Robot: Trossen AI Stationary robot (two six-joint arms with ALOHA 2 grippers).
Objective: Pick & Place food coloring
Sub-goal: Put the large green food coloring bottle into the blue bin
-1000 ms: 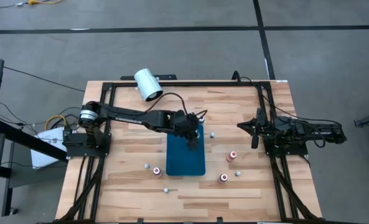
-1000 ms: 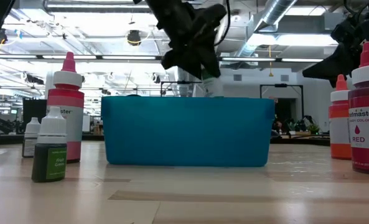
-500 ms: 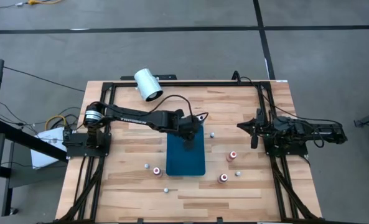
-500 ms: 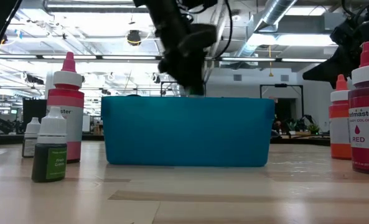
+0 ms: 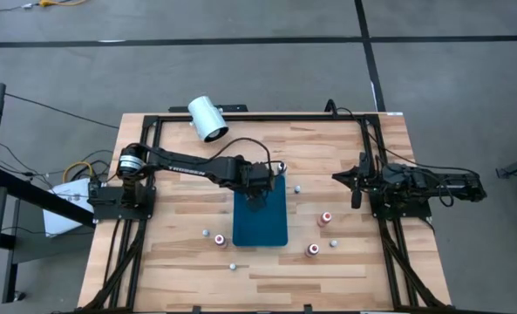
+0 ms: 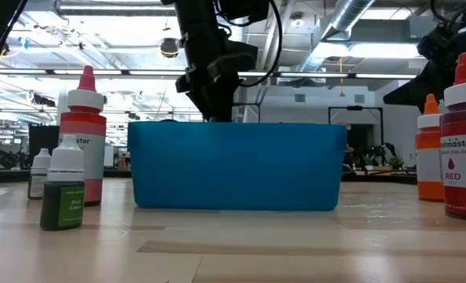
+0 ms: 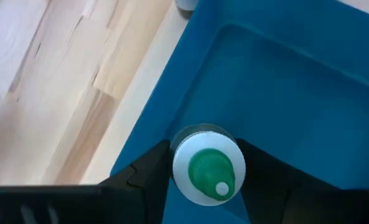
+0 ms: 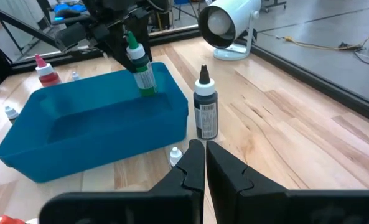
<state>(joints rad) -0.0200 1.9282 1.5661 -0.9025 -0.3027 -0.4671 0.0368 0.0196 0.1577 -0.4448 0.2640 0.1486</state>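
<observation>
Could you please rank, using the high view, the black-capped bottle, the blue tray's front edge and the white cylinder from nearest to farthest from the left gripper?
From the left gripper:
1. Black-capped bottle, just past the tray's back right corner.
2. Blue tray, front edge.
3. White cylinder, table's back edge.

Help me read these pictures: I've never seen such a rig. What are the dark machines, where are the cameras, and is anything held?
Two robot arms work at a wooden table. One camera looks straight down, one sits at tabletop height, and one rides on each wrist. The left gripper holds a green-topped bottle between its fingers, over the blue tray. The right gripper waits shut at the table's right side. Other food coloring bottles stand around the tray. A white cylinder sits at the far edge.
</observation>
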